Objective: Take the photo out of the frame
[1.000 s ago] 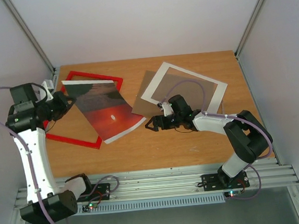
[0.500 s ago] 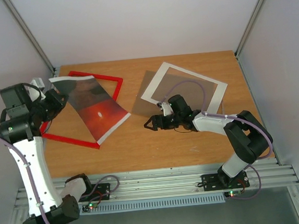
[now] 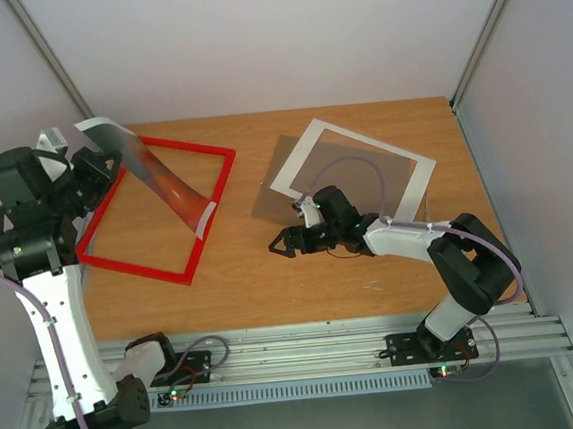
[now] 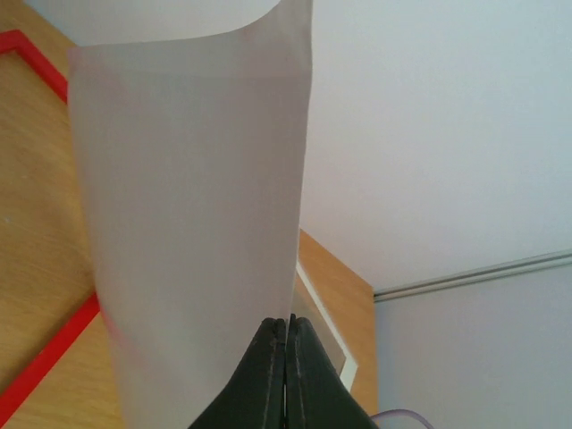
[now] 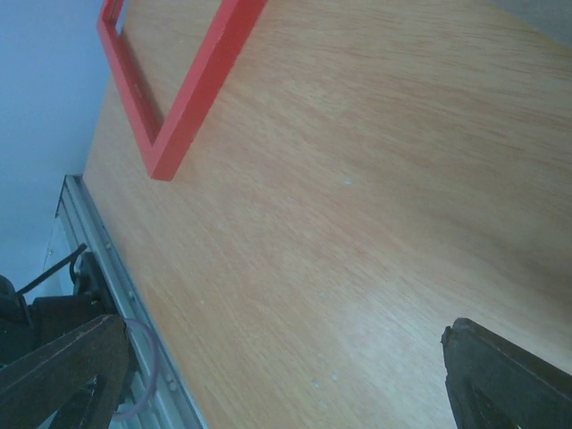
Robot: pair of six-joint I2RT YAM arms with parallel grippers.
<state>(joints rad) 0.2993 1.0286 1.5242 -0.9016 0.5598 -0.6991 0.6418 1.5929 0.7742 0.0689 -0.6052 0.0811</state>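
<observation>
The left claw [image 3: 101, 162] is closed tight on one edge of the photo [image 3: 168, 180], and the left wrist view shows its two dark fingers [image 4: 268, 357] pressed together with the pale back of the print [image 4: 197, 223] rising above them. From overhead, the photo hangs as a curved sheet, its pinched end held up over the far left corner of the frame [image 3: 136, 269] and its other end, edged in white, sloping down to the frame's right-hand bar; whether it touches that bar cannot be told. The red frame lies flat on the left half of the wooden worktop [image 3: 272, 281], with bare wood showing through most of its opening. The right claw [image 3: 277, 243] is spread wide and holds nothing; it sits low over the bare worktop between the frame and a white mat [image 3: 345, 133] with a dark pane [image 3: 281, 180], its fingers pointing towards the frame. In the right wrist view, one corner of the frame [image 5: 198, 88] lies ahead, well apart from the open fingertips [image 5: 505, 371].
</observation>
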